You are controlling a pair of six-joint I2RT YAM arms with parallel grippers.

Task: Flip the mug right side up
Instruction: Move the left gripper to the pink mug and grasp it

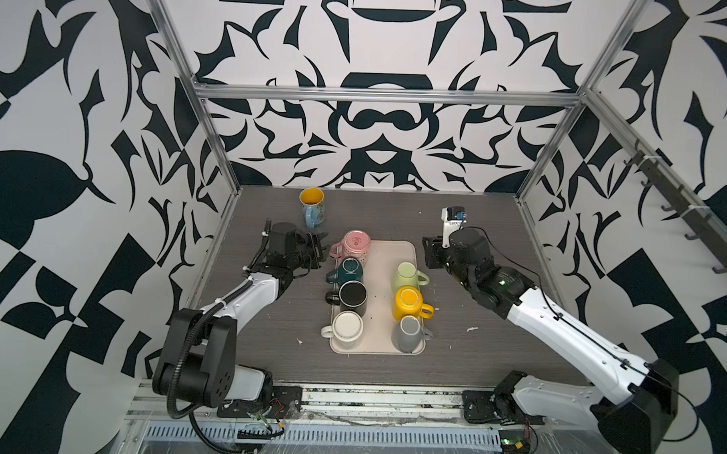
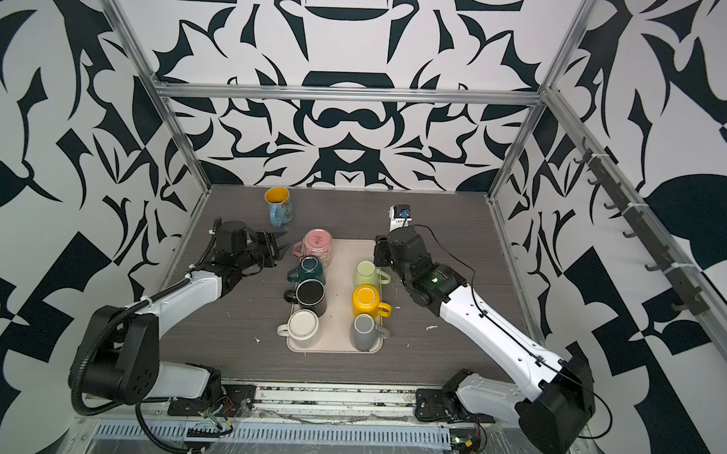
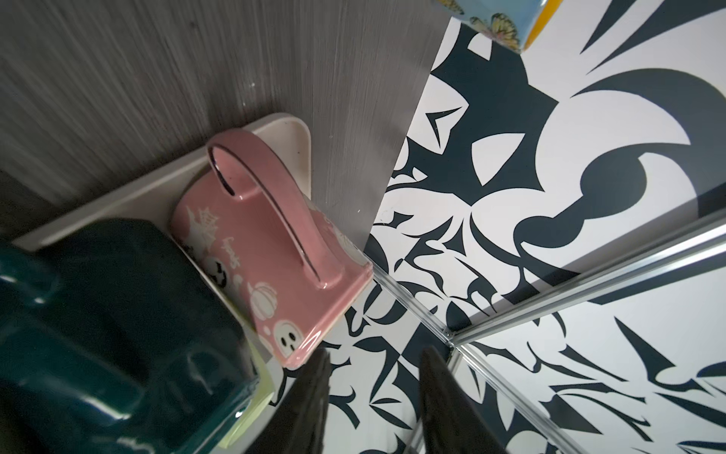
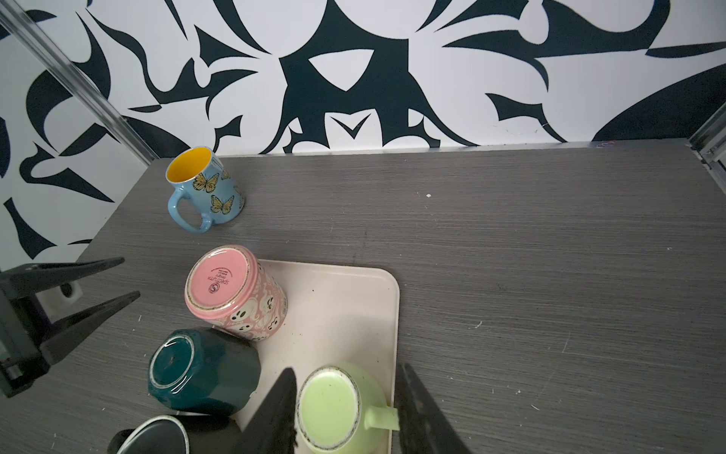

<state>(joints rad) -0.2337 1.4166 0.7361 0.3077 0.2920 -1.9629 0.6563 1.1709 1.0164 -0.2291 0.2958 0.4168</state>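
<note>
— Grey table (image 4: 510, 236), loud black-and-white walls around it. Where is the mug that needs turning?

— Seven sit base-up on the tray (image 4: 353, 298). My guess is the pink mug (image 4: 222, 281), at the tray's far corner on the left arm's side. It stands bottom up, so its long axis runs straight up from the tray.

— Which arm is nearer?

— The left one, clearly. The left gripper (image 4: 131, 276) lies level, just beside that mug and apart from it, fingers pointing across at it. The mug's handle (image 3: 267, 204) sticks out off the tray toward that gripper, so the reach would run sideways onto the handle or body.

— Are its jaws holding anything?

— No. They stand partly apart with only air between them, touching nothing.

— And the other arm?

— The right gripper (image 4: 347, 367) hangs above the green mug (image 4: 330, 408), which is also base-up on the tray's right column. Its jaws are spread and empty; in the wrist view the mug shows between them, but from above it looks clear of contact. That mug could equally be next.

— Anything already upright?

— Only the blue mug (image 4: 204, 188), off the tray near the back wall.
</note>
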